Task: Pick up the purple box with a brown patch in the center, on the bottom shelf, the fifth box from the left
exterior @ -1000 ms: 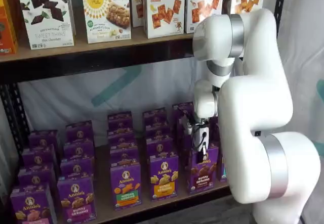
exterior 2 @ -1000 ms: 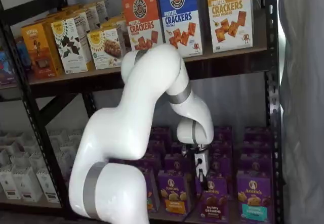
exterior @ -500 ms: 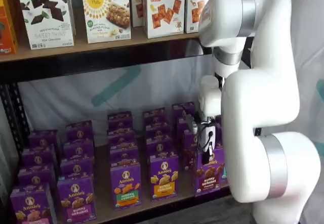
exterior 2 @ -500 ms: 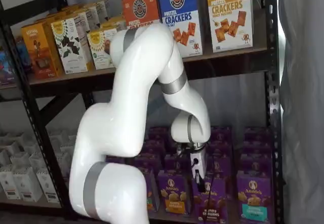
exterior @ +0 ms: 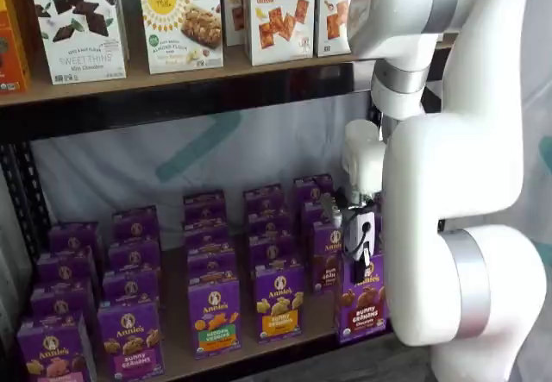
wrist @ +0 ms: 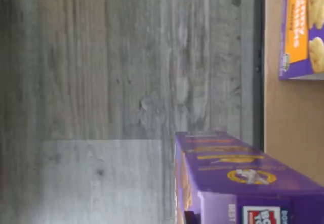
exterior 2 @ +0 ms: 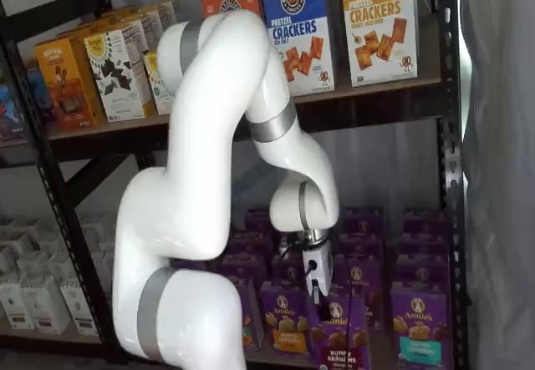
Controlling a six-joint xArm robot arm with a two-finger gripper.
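Observation:
The purple box (exterior: 360,305) with brown bunny cookies and a dark label strip hangs upright at the front edge of the bottom shelf (exterior: 173,344), right of the front row. My gripper (exterior: 357,264) is shut on its top edge, black fingers pointing down. In the shelf views the box (exterior 2: 338,337) sits about level with the neighbouring cartons, under the gripper (exterior 2: 318,291). The wrist view shows the box's purple top and side (wrist: 243,176) close up, partly over grey floor beyond the shelf board (wrist: 283,113).
Rows of purple cartons fill the bottom shelf, among them one with a yellow strip (exterior: 279,301) and one with a teal patch (exterior 2: 416,324). Cracker boxes (exterior: 280,13) stand on the upper board. The white arm (exterior: 448,184) hides the shelf's right end.
The arm has drawn back from the shelf with the purple box in its grip. The box has been lifted out of its row toward the shelf's front edge.

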